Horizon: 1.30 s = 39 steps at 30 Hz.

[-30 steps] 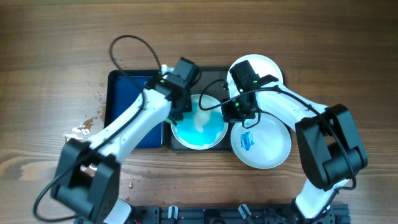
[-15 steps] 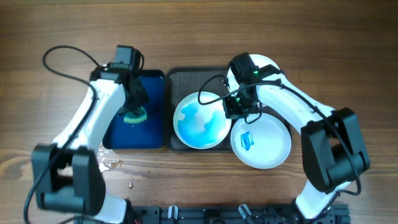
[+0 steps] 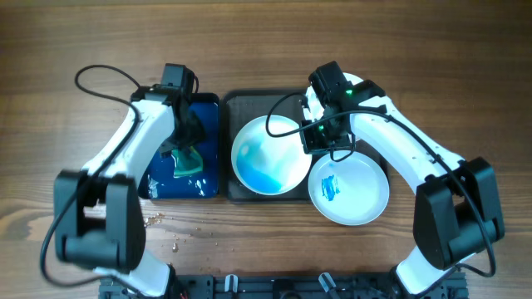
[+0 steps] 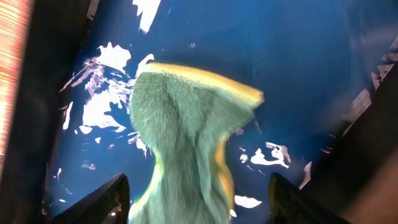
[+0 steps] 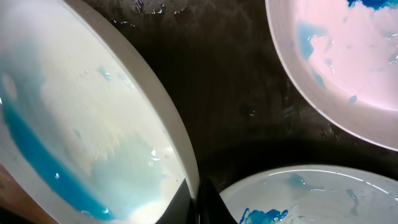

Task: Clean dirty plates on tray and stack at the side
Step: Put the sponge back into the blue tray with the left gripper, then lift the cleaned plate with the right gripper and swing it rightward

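Note:
My right gripper is shut on the right rim of a white plate and holds it tilted over the dark grey tray; pale blue liquid pools in its lower half. In the right wrist view the rim of that plate runs between my fingertips. A second plate with a blue smear lies front right. A third plate lies behind my right arm, mostly hidden. My left gripper stands open over a green and yellow sponge.
The sponge lies in the narrow deep-blue tray, left of the grey tray and wet with bright patches. Small drops or crumbs dot the wooden table at the front left. Both arms' cables arc above the trays.
My left gripper has opened and the sponge now lies loose in the blue tray. My right gripper has tilted the middle plate further, and the blue liquid has run toward its lower edge.

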{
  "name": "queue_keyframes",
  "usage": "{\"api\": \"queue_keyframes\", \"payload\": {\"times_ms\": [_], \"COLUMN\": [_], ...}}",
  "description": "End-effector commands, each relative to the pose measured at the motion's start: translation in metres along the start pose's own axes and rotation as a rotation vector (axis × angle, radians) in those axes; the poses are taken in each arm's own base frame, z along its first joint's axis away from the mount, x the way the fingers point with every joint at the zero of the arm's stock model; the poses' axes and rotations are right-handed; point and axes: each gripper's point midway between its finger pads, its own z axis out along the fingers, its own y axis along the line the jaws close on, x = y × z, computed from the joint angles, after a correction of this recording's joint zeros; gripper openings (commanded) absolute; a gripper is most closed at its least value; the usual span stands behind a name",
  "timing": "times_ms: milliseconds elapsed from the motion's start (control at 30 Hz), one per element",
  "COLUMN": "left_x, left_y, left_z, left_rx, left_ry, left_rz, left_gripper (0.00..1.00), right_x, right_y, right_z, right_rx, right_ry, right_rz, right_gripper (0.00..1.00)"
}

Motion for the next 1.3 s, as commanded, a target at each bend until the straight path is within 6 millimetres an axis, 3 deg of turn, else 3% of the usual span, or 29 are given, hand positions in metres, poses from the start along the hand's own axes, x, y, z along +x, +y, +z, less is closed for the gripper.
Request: {"api": "queue_keyframes", "payload": {"times_ms": [0, 100, 200, 267, 333, 400, 500, 633, 733, 867, 1033, 1267], "left_x": [-0.010, 0.001, 0.011, 0.017, 0.022, 0.026, 0.034, 0.048, 0.057, 0.064, 0.070, 0.071], "left_y": [-0.003, 0.015, 0.026, 0.043, 0.050, 0.055, 0.062, 0.093, 0.107, 0.114, 0.119, 0.119], "left_z": [-0.081, -0.140, -0.167, -0.184, -0.190, -0.197, -0.212, -0.224, -0.236, -0.249, -0.253, -0.252], "left_rx": [0.139, 0.214, 0.252, 0.239, 0.238, 0.253, 0.285, 0.225, 0.238, 0.282, 0.297, 0.300], "left_ry": [-0.197, -0.312, -0.372, -0.427, -0.442, -0.457, -0.501, -0.562, -0.606, -0.657, -0.673, -0.669], "left_rz": [-0.012, -0.030, -0.039, -0.091, -0.124, -0.140, -0.152, -0.219, -0.259, -0.292, -0.300, -0.311], "left_gripper": [1.00, 1.00, 1.00, 1.00, 1.00, 1.00, 1.00, 1.00, 1.00, 1.00, 1.00, 1.00], "right_x": [-0.005, 0.006, 0.001, -0.020, -0.030, -0.038, -0.041, -0.053, -0.068, -0.084, -0.104, -0.112], "right_y": [0.006, 0.005, 0.010, 0.022, 0.031, 0.047, 0.080, 0.121, 0.145, 0.151, 0.173, 0.205], "right_z": [-0.013, -0.020, -0.041, -0.068, -0.076, -0.071, -0.028, 0.000, -0.009, -0.020, -0.032, -0.074], "right_rx": [-0.002, 0.010, 0.021, 0.016, 0.013, 0.011, 0.043, 0.052, 0.051, 0.133, 0.325, 0.666], "right_ry": [-0.030, 0.022, 0.017, -0.053, -0.087, -0.086, -0.010, 0.008, -0.074, -0.184, -0.409, -0.686], "right_rz": [-0.012, 0.001, -0.019, -0.044, -0.066, -0.106, -0.186, -0.246, -0.274, -0.283, -0.347, -0.550], "right_gripper": [0.04, 0.05, 0.04, 0.05, 0.05, 0.05, 0.05, 0.05, 0.05, 0.05, 0.05, 0.05]}}
